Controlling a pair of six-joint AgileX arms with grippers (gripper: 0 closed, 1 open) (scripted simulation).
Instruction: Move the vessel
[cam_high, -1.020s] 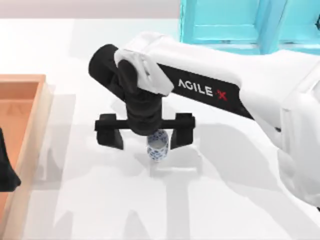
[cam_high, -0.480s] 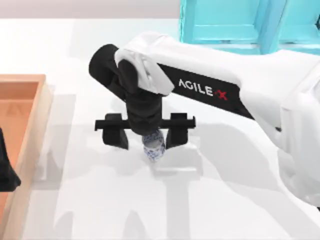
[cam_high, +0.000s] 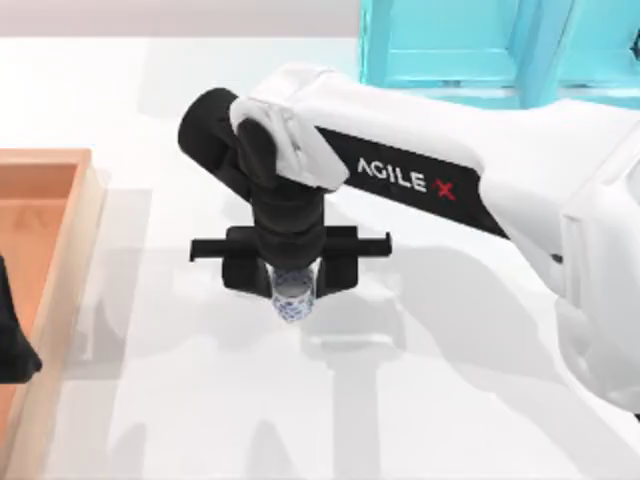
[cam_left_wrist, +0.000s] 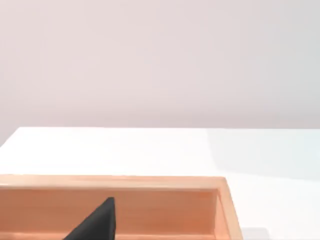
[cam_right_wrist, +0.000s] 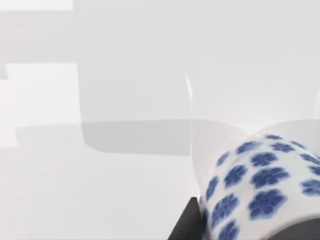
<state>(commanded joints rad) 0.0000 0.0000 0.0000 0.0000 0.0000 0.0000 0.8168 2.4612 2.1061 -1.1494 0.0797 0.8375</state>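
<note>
The vessel (cam_high: 292, 297) is a small white cup with blue flowers, near the middle of the table. My right gripper (cam_high: 291, 284) reaches down over it from the right arm, and its black fingers (cam_high: 243, 274) press on the cup from both sides. It is shut on the vessel. In the right wrist view the vessel (cam_right_wrist: 260, 185) looms close and leans between the pads. My left arm (cam_high: 10, 340) is parked at the left edge, over the wooden tray.
A large wooden tray (cam_high: 82, 200) lies along the table's left side, and its rim (cam_left_wrist: 150, 182) shows in the left wrist view. A teal frame (cam_high: 480, 45) stands at the back right. White tabletop stretches in front of the cup.
The right gripper's fingers have come together from a wide spread until they clamp the vessel. The cup has shifted slightly to the left.
</note>
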